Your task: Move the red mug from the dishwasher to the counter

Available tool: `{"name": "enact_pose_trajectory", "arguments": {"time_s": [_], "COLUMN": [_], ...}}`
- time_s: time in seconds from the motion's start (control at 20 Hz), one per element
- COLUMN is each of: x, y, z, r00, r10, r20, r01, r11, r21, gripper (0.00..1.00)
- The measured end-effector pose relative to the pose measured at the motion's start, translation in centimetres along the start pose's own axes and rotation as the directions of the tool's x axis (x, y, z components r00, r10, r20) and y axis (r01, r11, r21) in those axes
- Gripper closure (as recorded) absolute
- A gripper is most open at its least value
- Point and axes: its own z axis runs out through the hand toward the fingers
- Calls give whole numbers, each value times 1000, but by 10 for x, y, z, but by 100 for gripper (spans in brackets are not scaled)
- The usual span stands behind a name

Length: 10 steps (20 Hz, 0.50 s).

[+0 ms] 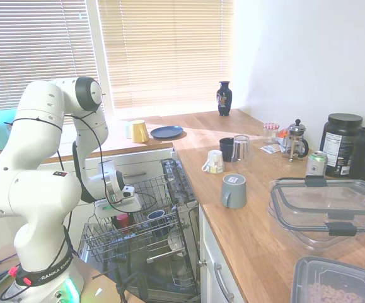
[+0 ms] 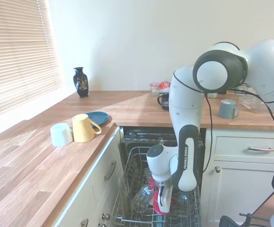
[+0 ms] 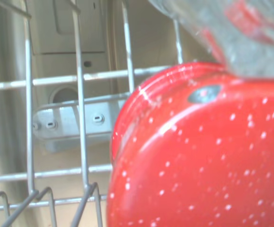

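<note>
In the dishwasher (image 1: 169, 249) rack, the gripper (image 2: 159, 204) hangs right over the red mug (image 1: 123, 220), grip unclear.

The mug (image 1: 123, 219) sits in the dishwasher rack (image 1: 138, 230), lower left of the frame; the desk (image 1: 258, 221) runs along the right, above it.

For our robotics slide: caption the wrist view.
Close-up of the red mug against the dishwasher wire rack.

Beside the dark vase (image 1: 224, 97) are seen a blue plate (image 1: 166, 132), a yellow cup (image 1: 138, 131), a grey mug (image 1: 234, 190) and a French press (image 1: 295, 141).
</note>
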Motion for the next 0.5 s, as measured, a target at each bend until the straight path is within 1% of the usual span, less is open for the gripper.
{"name": "enact_pose_trajectory", "arguments": {"time_s": [0.5], "x": [-2], "y": [10], "z": [7], "r00": [1000], "r10": [15], "r20": [11], "r01": [-15], "r11": [1000], "r21": [7], "gripper": [100]}}
